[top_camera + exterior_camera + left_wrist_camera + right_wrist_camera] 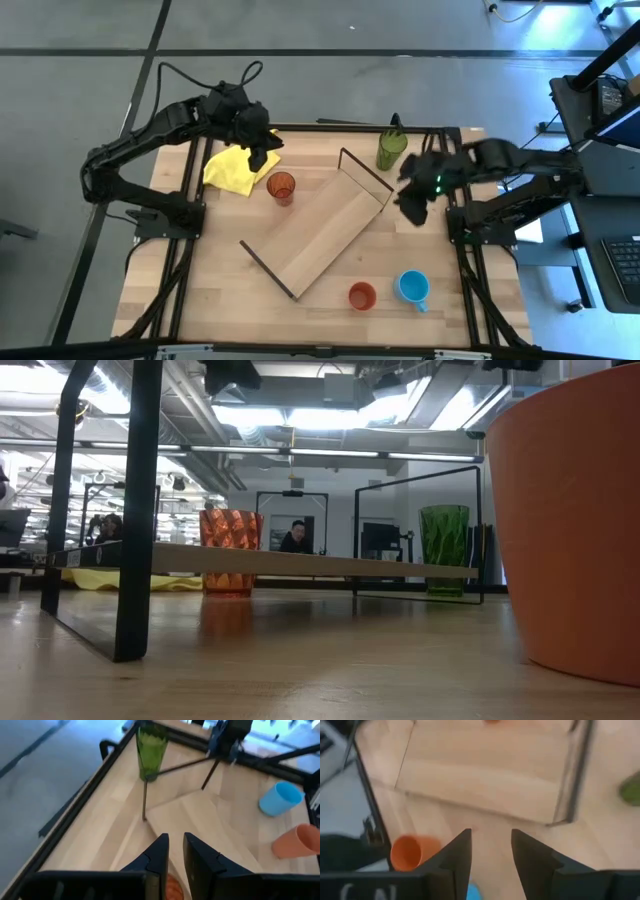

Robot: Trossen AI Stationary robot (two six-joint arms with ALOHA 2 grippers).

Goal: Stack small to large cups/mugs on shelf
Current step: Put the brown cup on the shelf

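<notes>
The shelf [322, 233] lies slanted on the tabletop, a light-wood board with black wire frames at both ends. The orange-red tumbler [282, 187] stands upright beside its far-left side, and the green tumbler [391, 150] by its far end. The short orange-red cup [362, 296] and the blue mug [412, 287] stand near the table's near edge. My left gripper [262, 152] hovers high above the tabletop near the orange-red tumbler [172, 887], its fingers [161, 851] a narrow gap apart. My right gripper [412, 200] hangs open beside the shelf's far-right end [570, 780] and holds nothing.
A yellow cloth [233, 168] lies crumpled at the far left, under my left arm. Black frame rails run along the table's edges. Bare tabletop shows near the left edge and in front of the shelf. People sit in the room behind the table [295, 538].
</notes>
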